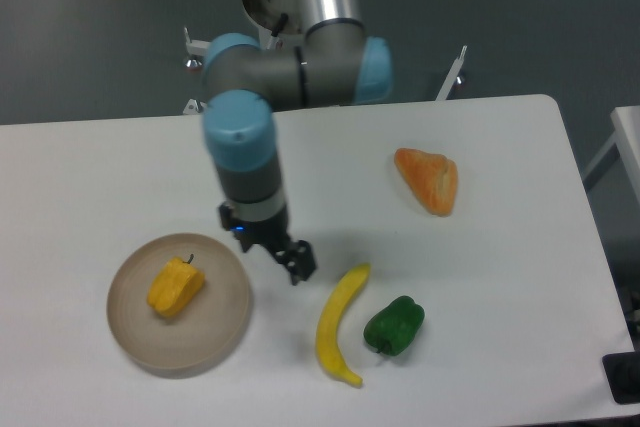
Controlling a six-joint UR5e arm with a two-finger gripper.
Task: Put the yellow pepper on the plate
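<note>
The yellow pepper (175, 287) lies on the round beige plate (215, 332) at the front left of the table, its dark stem pointing up and back. My gripper (296, 263) hangs just right of the plate's rim, above the table, apart from the pepper. It holds nothing. Its dark fingers are seen from above and their gap does not show clearly.
A long yellow banana (338, 325) lies right of the gripper. A green pepper (394, 326) sits beside the banana. An orange wedge-shaped piece (429, 180) lies at the back right. The white table's right edge (590, 247) is far from the gripper.
</note>
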